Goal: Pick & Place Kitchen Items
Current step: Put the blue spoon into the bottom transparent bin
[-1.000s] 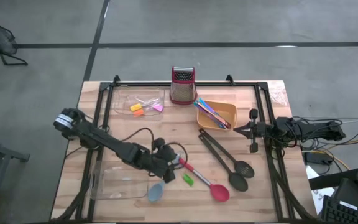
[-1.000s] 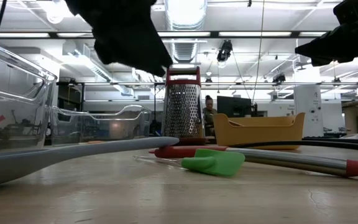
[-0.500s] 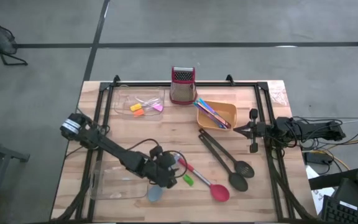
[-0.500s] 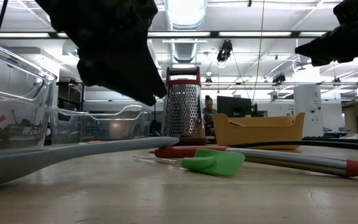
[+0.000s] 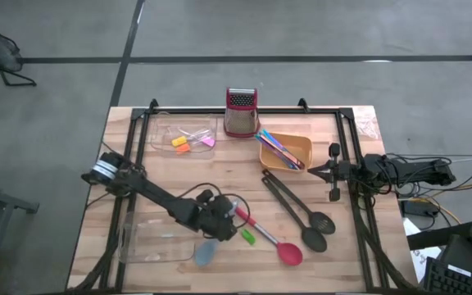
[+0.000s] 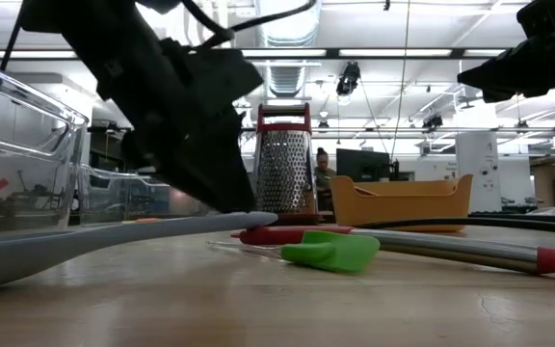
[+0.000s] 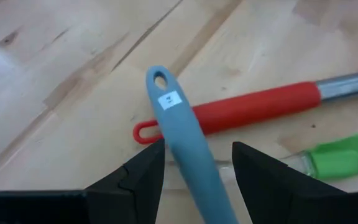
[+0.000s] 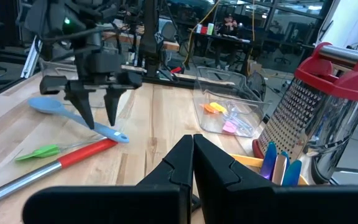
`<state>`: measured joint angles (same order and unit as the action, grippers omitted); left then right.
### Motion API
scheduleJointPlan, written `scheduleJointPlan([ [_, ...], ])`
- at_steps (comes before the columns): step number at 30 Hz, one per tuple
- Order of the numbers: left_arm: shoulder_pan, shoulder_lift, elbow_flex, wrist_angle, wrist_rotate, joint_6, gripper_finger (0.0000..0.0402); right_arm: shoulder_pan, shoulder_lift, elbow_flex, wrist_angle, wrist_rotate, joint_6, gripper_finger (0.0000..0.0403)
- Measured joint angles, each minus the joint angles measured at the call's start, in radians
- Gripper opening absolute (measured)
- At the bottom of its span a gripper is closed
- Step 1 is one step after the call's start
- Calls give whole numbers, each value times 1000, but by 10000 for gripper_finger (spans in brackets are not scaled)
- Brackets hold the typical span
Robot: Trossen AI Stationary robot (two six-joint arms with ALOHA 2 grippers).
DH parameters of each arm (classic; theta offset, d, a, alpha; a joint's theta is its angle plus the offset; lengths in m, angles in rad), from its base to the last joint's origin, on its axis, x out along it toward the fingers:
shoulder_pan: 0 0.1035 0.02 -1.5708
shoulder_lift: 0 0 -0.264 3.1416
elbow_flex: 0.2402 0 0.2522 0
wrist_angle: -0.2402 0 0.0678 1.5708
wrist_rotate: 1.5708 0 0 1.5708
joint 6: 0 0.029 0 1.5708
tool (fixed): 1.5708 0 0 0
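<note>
Low over the pale wooden desk (image 5: 220, 176), left tool (image 7: 193, 163) half open, astride the grey-blue spatula (image 7: 182, 134) handle lying there, nothing gripped. Farther back, right tool (image 8: 192, 151) shut, empty, at the desk's edge. Beyond, office workstations under ceiling lights.

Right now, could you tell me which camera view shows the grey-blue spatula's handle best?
The left wrist view: the spatula handle lies between the open left hand, crossing the red spoon handle. The high view shows mostly its blade; the low and right wrist views show it lying flat.
</note>
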<state>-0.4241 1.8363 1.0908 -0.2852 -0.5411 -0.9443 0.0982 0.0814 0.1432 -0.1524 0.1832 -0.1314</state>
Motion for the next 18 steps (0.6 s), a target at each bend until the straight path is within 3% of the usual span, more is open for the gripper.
scheduleJointPlan([
  [18,20,35,-2,-15,103,38,183,0,0,0,0,0,0,9],
])
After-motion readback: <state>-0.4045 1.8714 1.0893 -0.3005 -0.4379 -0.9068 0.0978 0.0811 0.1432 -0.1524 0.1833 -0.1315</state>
